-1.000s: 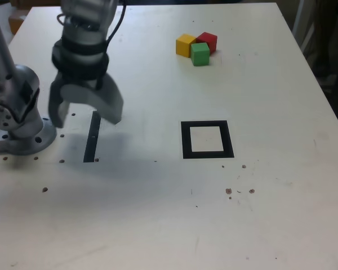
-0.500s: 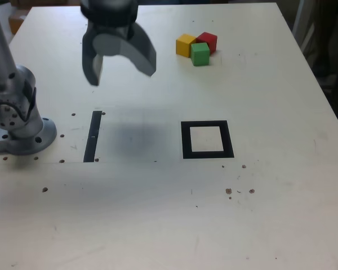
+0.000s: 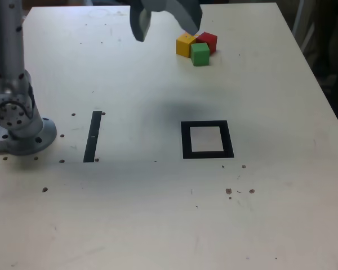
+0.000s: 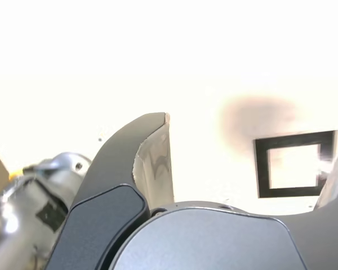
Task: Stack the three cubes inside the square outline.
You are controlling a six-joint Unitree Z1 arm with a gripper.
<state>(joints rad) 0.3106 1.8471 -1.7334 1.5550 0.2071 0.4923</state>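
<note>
We see the end effector spread wide and empty — above the surface, beside three clustered cubes; the square outline sits well apart.

You have three small cubes of equal size bunched together at the far side of the white surface, all resting flat and none stacked. The yellow cube sits on the exterior view's left of the cluster, its upper corner partly hidden in that view. The red cube lies just behind and to the right of it, and the green cube sits nearest the camera, touching both others. Well apart from them, nearer the camera, you see the square outline: a thick black border with a white centre, lying flat with nothing inside. In the wrist view the square outline shows too.
</note>
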